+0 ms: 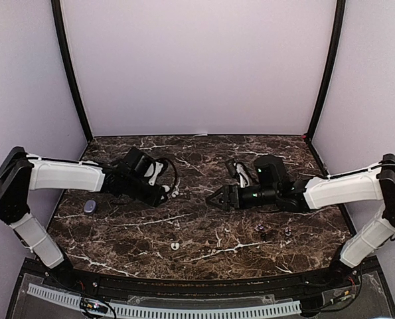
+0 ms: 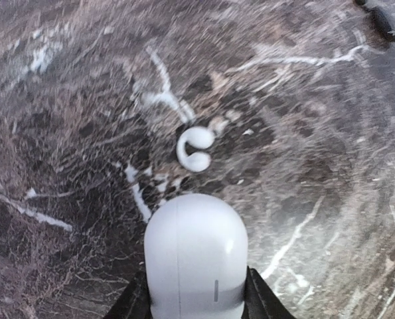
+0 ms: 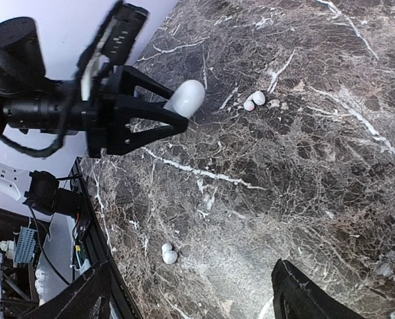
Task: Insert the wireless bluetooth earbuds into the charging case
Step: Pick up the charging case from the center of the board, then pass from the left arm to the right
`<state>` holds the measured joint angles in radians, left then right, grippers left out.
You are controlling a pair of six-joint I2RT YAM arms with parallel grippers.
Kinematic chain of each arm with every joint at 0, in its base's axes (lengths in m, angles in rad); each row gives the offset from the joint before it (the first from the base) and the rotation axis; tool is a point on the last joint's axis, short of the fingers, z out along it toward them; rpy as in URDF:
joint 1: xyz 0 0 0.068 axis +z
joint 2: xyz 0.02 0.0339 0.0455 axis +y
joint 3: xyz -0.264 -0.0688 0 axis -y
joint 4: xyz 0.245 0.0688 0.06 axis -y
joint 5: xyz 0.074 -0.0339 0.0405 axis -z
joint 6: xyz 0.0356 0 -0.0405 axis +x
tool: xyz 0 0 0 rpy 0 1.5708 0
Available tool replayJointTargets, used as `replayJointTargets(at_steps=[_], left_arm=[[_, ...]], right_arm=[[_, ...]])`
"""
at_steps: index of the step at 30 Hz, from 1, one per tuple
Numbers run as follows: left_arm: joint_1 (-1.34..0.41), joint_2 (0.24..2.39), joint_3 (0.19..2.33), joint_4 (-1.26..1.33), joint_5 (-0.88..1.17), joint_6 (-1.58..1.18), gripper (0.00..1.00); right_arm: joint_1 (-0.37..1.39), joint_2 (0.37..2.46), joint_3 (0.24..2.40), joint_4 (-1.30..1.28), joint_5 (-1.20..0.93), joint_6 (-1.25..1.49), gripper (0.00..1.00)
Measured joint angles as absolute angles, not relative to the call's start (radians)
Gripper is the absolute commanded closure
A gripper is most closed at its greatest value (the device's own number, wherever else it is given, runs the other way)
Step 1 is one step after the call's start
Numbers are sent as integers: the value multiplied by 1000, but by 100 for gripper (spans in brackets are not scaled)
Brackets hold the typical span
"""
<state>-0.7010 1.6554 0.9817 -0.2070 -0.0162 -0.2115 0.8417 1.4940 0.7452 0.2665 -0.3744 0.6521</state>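
Observation:
My left gripper [image 1: 165, 194] is shut on a closed white pebble-shaped charging case [image 2: 196, 256], also seen in the right wrist view [image 3: 185, 98]. One white earbud [image 2: 194, 147] lies on the marble just ahead of the case, apart from it; it also shows in the top view [image 1: 176, 193] and the right wrist view [image 3: 254, 101]. A second white earbud [image 1: 175, 246] lies nearer the front edge, seen in the right wrist view [image 3: 168, 253] too. My right gripper [image 1: 214, 198] is open and empty above the table's middle, its jaws wide apart [image 3: 197, 299].
A purple case [image 1: 89, 206] lies at the left by my left arm. Two small dark-purple earbuds [image 1: 260, 230] [image 1: 288, 231] lie at the right front under my right arm. The table's front edge [image 1: 184, 274] is a black rail.

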Motion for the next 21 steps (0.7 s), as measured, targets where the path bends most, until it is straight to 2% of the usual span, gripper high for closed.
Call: replayJointTargets(at_steps=[5, 11, 21], left_arm=[[-776, 1473, 868, -49, 49, -95, 79], [-929, 1386, 776, 118, 43, 39, 78], [-962, 1306, 683, 244, 32, 173, 78]], right_arm=[[842, 1542, 778, 273, -410, 670, 19], [852, 1577, 820, 278, -449, 680, 21], [862, 1581, 841, 320, -543, 710, 27]])
